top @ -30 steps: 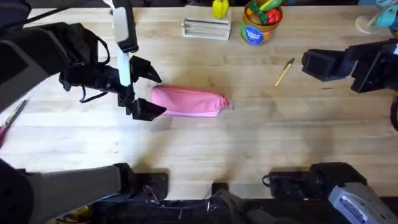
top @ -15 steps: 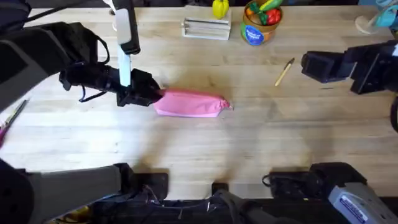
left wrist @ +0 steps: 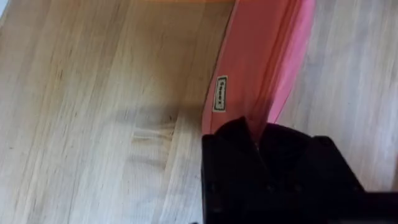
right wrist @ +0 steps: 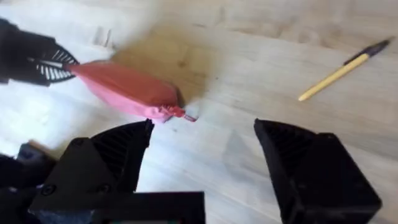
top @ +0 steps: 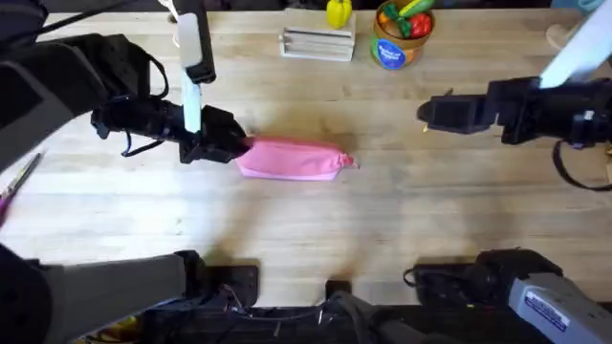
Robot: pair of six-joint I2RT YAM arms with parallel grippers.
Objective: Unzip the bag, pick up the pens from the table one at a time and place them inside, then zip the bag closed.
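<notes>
Left end effector (top: 218, 145) is clamped on the near end of the bag (top: 292, 159), which lies lengthwise across the surface (top: 306, 229); its pull tab (right wrist: 184, 114) points toward the right end effector (right wrist: 202, 155), fingers spread apart and reaching in, nearer that end

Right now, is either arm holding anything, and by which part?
The left gripper is shut on the bag, pinching the end opposite its zipper pull. The right gripper holds nothing; its jaws are open above the table.
</notes>
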